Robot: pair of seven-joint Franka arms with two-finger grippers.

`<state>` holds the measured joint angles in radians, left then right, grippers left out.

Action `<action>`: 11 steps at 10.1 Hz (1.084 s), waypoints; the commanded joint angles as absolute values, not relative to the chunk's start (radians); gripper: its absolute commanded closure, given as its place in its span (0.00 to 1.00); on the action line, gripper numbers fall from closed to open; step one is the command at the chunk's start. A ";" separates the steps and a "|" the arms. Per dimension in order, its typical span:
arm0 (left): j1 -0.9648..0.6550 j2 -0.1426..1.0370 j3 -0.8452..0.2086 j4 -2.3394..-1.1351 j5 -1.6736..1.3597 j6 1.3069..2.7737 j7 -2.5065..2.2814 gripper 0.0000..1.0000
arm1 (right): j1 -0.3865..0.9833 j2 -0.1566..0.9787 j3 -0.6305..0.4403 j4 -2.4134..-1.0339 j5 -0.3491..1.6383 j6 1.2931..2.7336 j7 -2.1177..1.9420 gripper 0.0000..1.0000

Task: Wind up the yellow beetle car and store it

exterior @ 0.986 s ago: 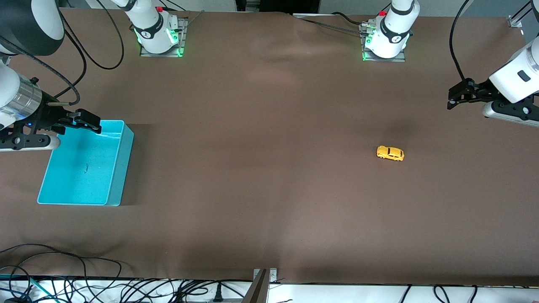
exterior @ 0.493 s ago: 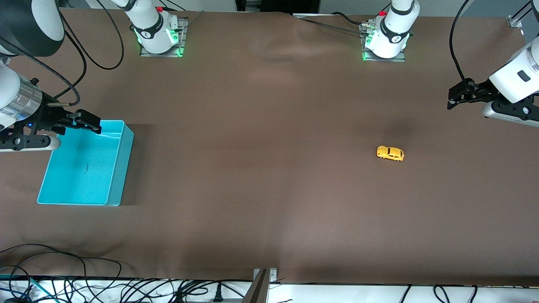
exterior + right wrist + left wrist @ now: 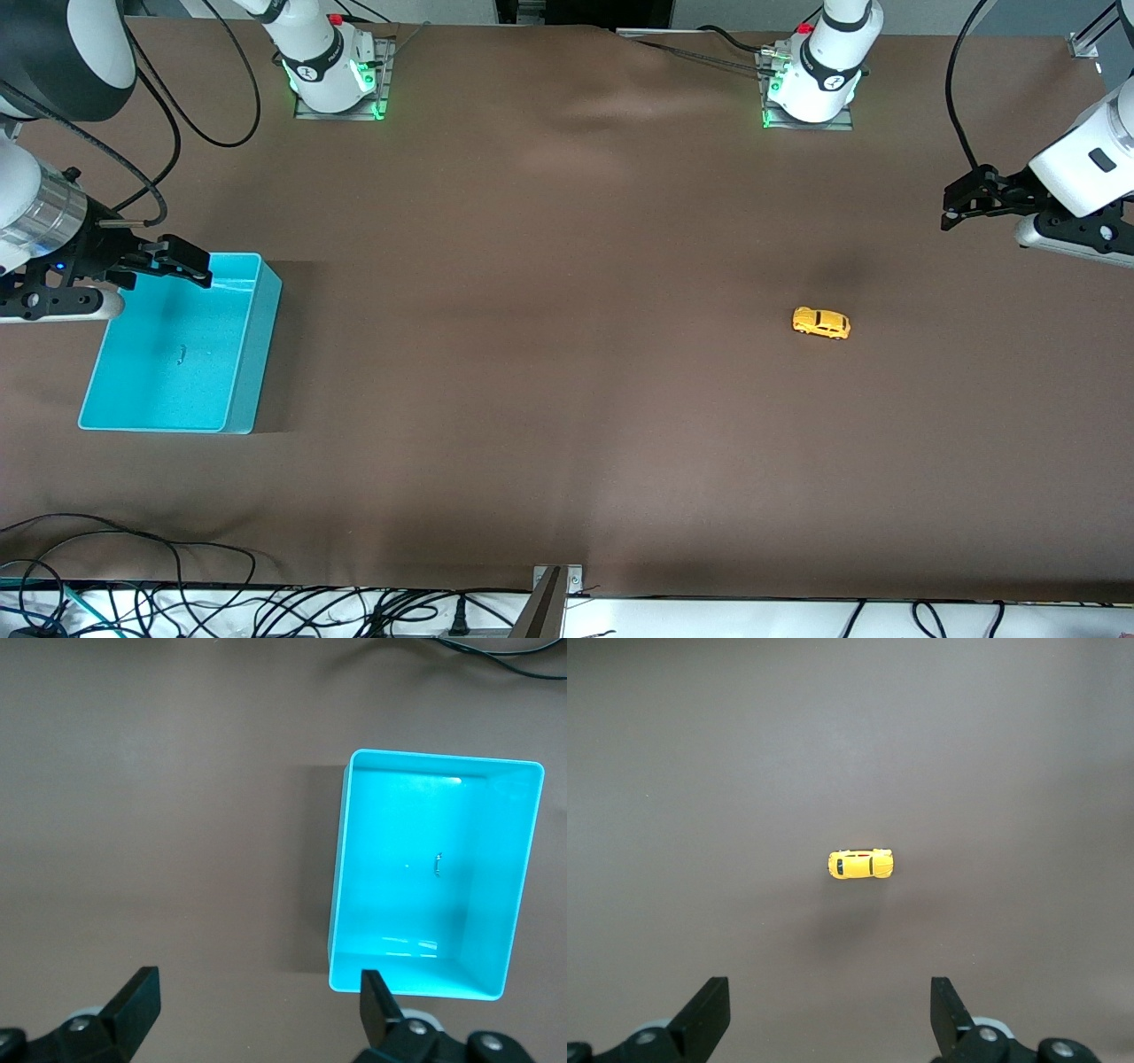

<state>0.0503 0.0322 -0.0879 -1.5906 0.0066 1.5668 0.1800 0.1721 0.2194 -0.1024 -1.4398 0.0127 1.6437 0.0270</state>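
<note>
Left gripper [image 3: 950, 211] is held up, jaws wide and empty — yellow beetle car [image 3: 821, 322] lies untouched on the table. Right gripper [image 3: 190, 260], open, waits over the turquoise bin [image 3: 239, 390]. Approach pending — a descent onto the car is called for.

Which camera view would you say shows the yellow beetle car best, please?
The left wrist view: it looks straight down on the yellow beetle car, centred and unobstructed on the brown table. The front view shows it small, toward the left arm's end. The right wrist view misses it.
</note>
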 commanded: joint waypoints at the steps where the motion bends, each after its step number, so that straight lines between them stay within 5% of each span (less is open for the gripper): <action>1: 0.057 0.044 -0.092 -1.560 -0.008 1.548 0.190 0.00 | 0.167 0.219 -0.100 -1.447 0.014 1.655 0.017 0.00; 11: 0.058 0.044 -0.094 -1.562 -0.005 1.546 0.187 0.00 | 0.169 0.183 -0.100 -1.469 0.015 1.640 0.017 0.00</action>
<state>0.0503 0.0322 -0.0889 -1.5906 0.0066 1.5668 0.1800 0.1721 0.2209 -0.1024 -1.4399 0.0127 1.6430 0.0270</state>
